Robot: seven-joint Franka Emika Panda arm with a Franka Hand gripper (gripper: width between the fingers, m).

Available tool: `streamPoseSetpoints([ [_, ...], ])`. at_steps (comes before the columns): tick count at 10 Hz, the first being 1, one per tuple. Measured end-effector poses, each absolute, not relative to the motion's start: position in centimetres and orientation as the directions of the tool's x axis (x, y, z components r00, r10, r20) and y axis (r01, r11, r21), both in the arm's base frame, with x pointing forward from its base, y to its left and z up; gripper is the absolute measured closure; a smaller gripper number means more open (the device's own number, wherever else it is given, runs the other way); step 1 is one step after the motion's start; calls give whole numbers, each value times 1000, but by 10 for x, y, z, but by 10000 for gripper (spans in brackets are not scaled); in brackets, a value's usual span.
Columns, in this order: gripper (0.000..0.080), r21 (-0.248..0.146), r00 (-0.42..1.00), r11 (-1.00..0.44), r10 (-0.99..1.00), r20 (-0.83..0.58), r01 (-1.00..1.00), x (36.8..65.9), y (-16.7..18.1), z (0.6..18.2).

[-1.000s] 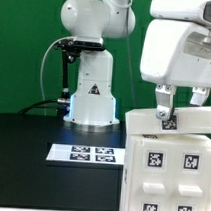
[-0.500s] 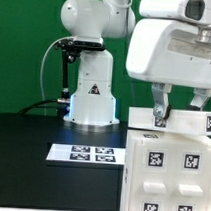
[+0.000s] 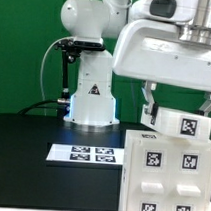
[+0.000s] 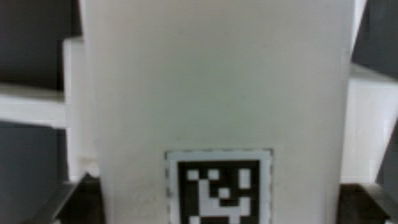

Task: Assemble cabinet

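Observation:
The cabinet box [image 3: 166, 179], matte white with several square tags on its front, stands at the exterior view's lower right. My gripper [image 3: 180, 105] is right above it, shut on a white slab panel [image 3: 179, 125] that bears several tags. The panel is tilted and sits at the box's top edge; I cannot tell whether they touch. In the wrist view the panel [image 4: 210, 90] fills most of the picture, with one tag [image 4: 222, 187] near the jaws. My gripper [image 4: 217, 206] holds the panel, with a dark finger [image 4: 68, 203] at each side.
The marker board [image 3: 87, 153] lies flat on the black table [image 3: 31, 155] left of the box. The arm's white base [image 3: 91, 88] stands behind it, with a black cable and stand to its left. A green wall is behind.
The hand has swung toward the exterior view's left and turned. The panel, which lay level on the box's top, is now tilted with one tag facing the camera.

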State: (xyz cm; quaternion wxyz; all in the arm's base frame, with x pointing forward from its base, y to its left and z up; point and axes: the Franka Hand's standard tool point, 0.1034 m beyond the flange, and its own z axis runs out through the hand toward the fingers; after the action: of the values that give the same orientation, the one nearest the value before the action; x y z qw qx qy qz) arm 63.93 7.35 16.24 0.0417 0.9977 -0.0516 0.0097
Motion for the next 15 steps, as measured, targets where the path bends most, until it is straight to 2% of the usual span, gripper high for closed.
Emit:
streamPoseSetpoints([
  [1, 244, 47, 970, -969, -241, 35, -243, 641, 73, 162],
  [6, 243, 26, 824, -824, -563, 56, -565, 643, 74, 163],
  [7, 243, 18, 713, -713, -699, 55, -701, 641, 74, 162],
  [9, 243, -64, 436, -438, -899, 49, -897, 641, 73, 162],
  [12, 243, -70, 279, -281, -960, 35, -957, 641, 73, 162],
  [15, 243, -76, -126, 128, -992, -30, -989, 639, 71, 160],
])
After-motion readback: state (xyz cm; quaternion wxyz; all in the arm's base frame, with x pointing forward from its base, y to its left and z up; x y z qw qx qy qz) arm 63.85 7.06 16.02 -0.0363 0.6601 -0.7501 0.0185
